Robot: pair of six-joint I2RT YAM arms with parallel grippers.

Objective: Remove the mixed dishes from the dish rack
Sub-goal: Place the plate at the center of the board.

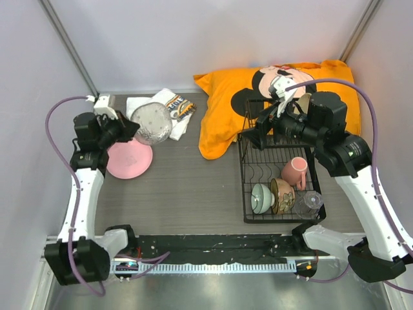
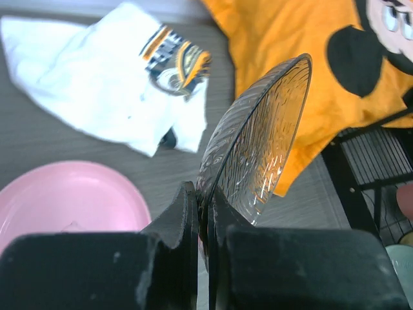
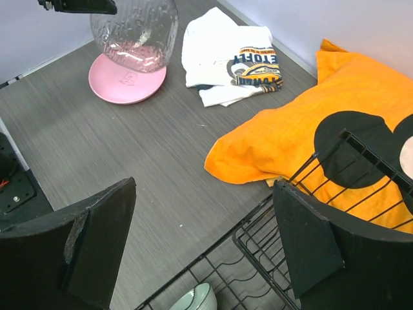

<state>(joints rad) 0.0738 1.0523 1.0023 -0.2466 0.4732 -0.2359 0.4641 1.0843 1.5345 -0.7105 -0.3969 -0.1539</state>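
Clear textured plate [image 1: 153, 124] pinched at its rim by left fingers [image 2: 184, 216], tilted over pink plate [image 1: 129, 159] on the bench [image 1: 187, 181], far left. Dish rack [image 1: 242, 187] at right holds green bowl [image 1: 262, 197], brown bowl [image 1: 282, 195], pink mug [image 1: 295, 172], glass [image 1: 310, 203]. Right fingers [image 3: 97, 239] spread wide over rack's far end, gripping nothing.

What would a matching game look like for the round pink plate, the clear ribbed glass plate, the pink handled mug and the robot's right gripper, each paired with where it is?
Things:
1. round pink plate
2. clear ribbed glass plate
3. pink handled mug
4. right gripper

Places:
A. open, over the far end of the black wire dish rack
B. flat on the grey table
C. inside the dish rack
D. pinched by the left gripper

Pairs: 1-B, 2-D, 3-C, 4-A.
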